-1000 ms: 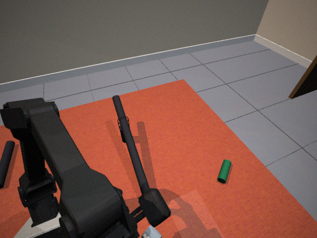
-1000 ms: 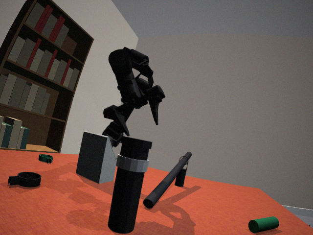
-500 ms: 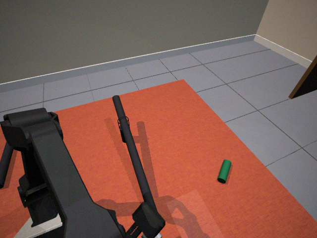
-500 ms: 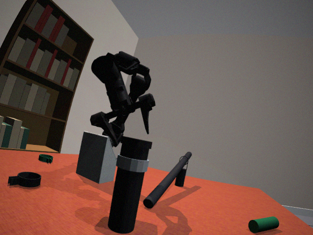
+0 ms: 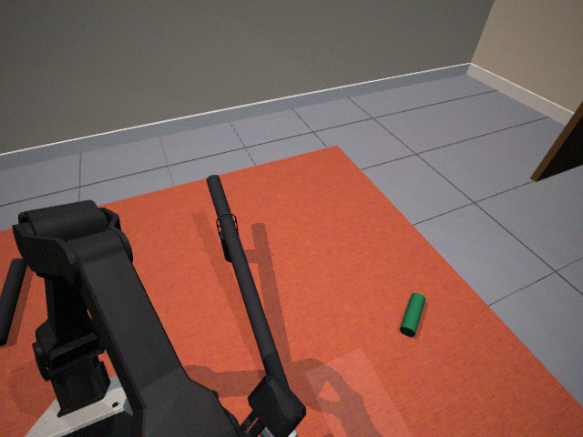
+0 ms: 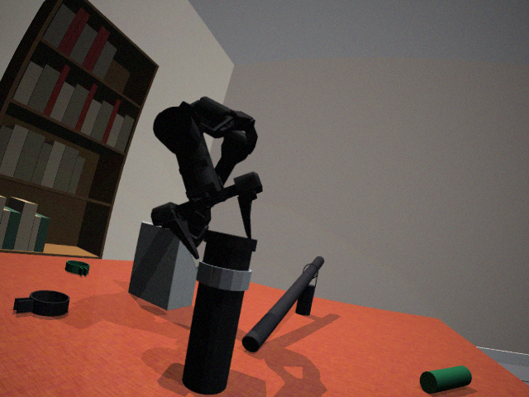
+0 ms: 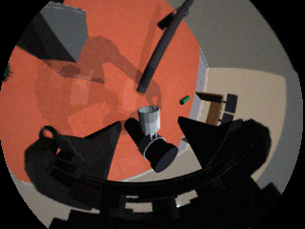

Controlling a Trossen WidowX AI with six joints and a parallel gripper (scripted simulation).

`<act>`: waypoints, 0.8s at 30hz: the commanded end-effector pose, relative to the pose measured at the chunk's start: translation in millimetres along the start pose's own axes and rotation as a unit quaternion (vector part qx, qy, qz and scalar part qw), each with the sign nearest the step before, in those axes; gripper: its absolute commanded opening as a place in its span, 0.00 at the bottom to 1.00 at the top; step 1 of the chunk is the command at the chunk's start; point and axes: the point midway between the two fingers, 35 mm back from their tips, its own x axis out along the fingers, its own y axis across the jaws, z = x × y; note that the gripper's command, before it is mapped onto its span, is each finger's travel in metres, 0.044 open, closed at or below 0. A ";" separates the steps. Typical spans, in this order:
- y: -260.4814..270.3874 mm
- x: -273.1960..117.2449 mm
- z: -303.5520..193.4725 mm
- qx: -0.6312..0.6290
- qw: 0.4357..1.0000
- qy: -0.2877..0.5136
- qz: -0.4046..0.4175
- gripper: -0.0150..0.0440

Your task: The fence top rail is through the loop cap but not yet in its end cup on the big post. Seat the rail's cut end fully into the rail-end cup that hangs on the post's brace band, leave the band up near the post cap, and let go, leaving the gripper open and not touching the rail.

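The dark rail [image 5: 251, 300] [image 6: 286, 298] [image 7: 163, 50] runs through the wire loop cap on the short post [image 6: 305, 298] and slopes down, its near end low beside the big black post [image 6: 211, 333]. The silver brace band [image 6: 224, 277] sits high on that post, just under the post cap [image 6: 231, 243] [image 7: 166, 159]. The light rail-end cup [image 7: 150, 121] hangs at the band; a gap shows between it and the rail end. My gripper [image 6: 223, 247] [image 7: 151, 121] is open and empty at the post's top, fingers either side of the cup in the wrist view. Finger contact with the post cannot be told.
A green cylinder [image 5: 413, 314] [image 6: 446, 379] [image 7: 185, 100] lies beyond the rail. A black rod [image 5: 11, 300] lies at the left. A black ring clamp [image 6: 50, 303] and a green one [image 6: 78, 268] lie left of the post. The grey base block [image 6: 154, 265] [image 7: 71, 33] stands behind.
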 end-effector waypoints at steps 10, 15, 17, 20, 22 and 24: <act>0.9 24.6 0.2 -0.010 1.000 -0.004 0.002 1.00; 0.8 33.0 0.3 -0.016 1.000 -0.004 0.003 1.00; 0.8 36.3 0.5 -0.018 1.000 -0.004 0.003 1.00; 0.8 41.2 0.8 -0.022 1.000 -0.004 0.003 1.00; 0.8 44.5 1.1 -0.025 1.000 -0.005 0.004 1.00; 0.9 47.8 1.4 -0.027 1.000 -0.005 0.004 1.00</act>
